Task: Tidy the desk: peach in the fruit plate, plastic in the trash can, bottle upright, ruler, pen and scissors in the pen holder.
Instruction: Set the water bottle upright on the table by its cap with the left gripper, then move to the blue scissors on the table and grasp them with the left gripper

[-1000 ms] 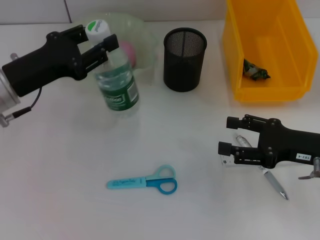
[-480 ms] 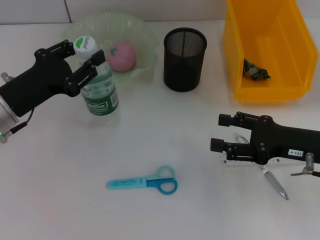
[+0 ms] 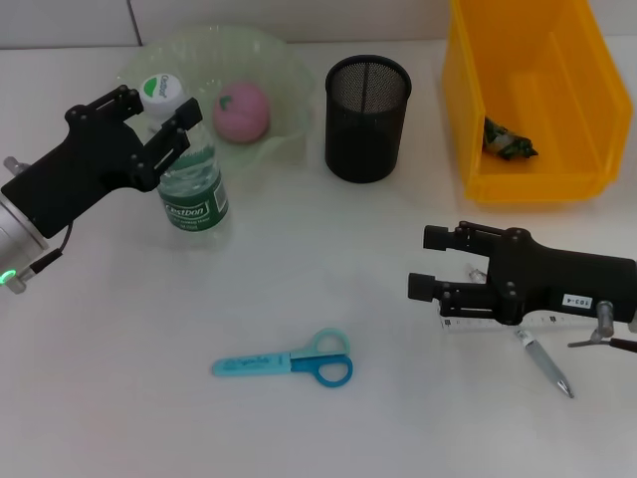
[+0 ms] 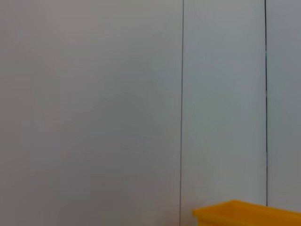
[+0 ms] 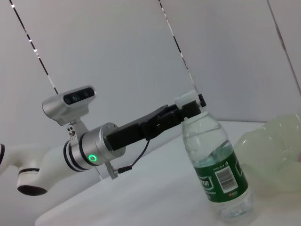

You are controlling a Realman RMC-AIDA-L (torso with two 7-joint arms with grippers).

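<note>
A clear bottle (image 3: 191, 191) with a green label and white cap stands upright on the desk in front of the green fruit plate (image 3: 289, 75). My left gripper (image 3: 156, 113) is shut around its neck; the right wrist view shows the same hold on the bottle (image 5: 217, 172). The pink peach (image 3: 244, 110) lies in the plate. The crumpled plastic (image 3: 510, 139) lies in the yellow trash can (image 3: 478, 110). The black mesh pen holder (image 3: 368, 118) stands between them. Blue scissors (image 3: 289, 363) lie in front. My right gripper (image 3: 423, 262) is open, low over the clear ruler (image 3: 466, 322), beside the pen (image 3: 547, 366).
In the left wrist view only the wall and a corner of the yellow trash can (image 4: 244, 215) appear. The left arm (image 5: 94, 150) reaches in from the desk's left side. Bare white desk lies between the scissors and the bottle.
My left gripper carried the bottle left, away from the plate, and the bottle now stands on the desk. My right gripper crept a little to the left.
</note>
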